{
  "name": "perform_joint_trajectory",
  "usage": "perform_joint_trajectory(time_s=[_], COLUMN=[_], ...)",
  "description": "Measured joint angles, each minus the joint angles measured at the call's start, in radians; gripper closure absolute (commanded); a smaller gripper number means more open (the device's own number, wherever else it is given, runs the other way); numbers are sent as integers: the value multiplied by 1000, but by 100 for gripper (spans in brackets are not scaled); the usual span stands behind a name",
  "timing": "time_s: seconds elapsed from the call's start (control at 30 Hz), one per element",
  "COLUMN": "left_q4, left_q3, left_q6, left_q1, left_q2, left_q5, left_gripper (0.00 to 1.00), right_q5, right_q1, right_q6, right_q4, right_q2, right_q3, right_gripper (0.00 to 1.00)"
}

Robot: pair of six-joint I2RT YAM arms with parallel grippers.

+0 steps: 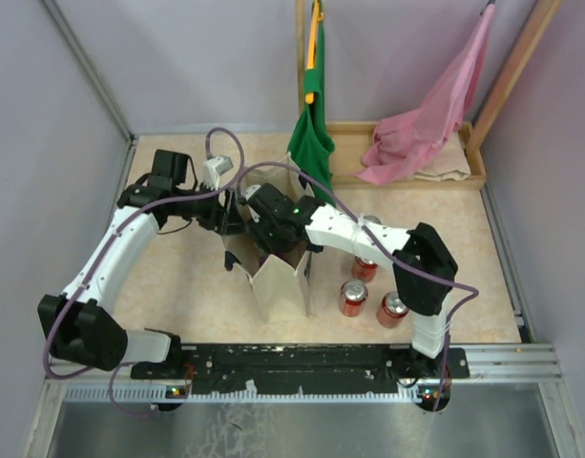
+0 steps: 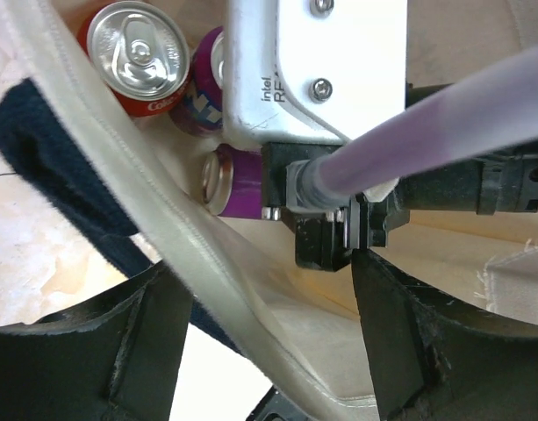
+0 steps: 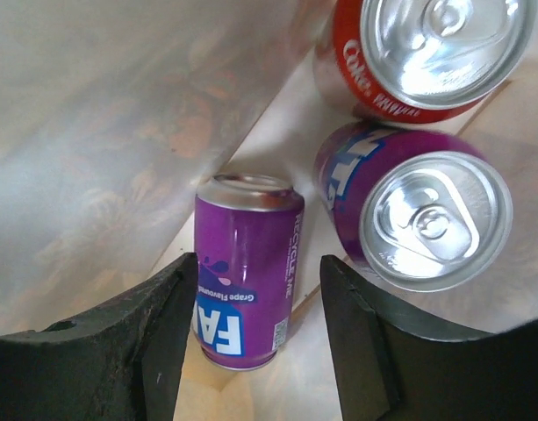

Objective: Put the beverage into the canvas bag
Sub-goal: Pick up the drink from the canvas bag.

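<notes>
Down inside the canvas bag (image 1: 284,286), the right gripper (image 3: 258,272) hangs with jaws spread either side of a purple grape can (image 3: 242,228) lying on its side; an upright purple can (image 3: 431,219) and a red cola can (image 3: 426,53) stand beside it. Left gripper (image 2: 264,272) gapes wide astride the bag's rim

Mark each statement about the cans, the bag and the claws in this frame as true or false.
1. Three red cans stand on the table beside the bag. True.
2. The bag holds a single can. False: three show inside, a red can, an upright purple can and a lying purple can.
3. The left claw is open with the bag's rim between its fingers. True.
4. The right claw is shut on the red can. False: it is open, astride the lying purple can.
</notes>
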Motion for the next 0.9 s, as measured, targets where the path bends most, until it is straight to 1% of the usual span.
perform_joint_trajectory(time_s=[0.07,0.17,0.37,0.43,0.67,0.9], left_q4=[-2,-2,-6,-6,-8,-16], left_q3=[0,0,0,0,0,0], left_q6=[2,3,4,4,5,6], left_q1=[3,3,4,4,4,4], left_q2=[0,0,0,0,0,0], left_q5=[-19,-39,-53,-55,-59,-59], left_gripper=[24,24,24,24,24,24], right_q5=[-11,-26,-32,-32,-16,-18], right_q1=[0,1,2,5,5,3], right_q6=[10,26,43,45,45,55], right_q4=[17,32,77,84,60,36], right_q2=[-1,0,32,56,145,161], right_q3=[-38,-84,-91,-91,-89,-89], right_gripper=[40,31,16,15,14,15])
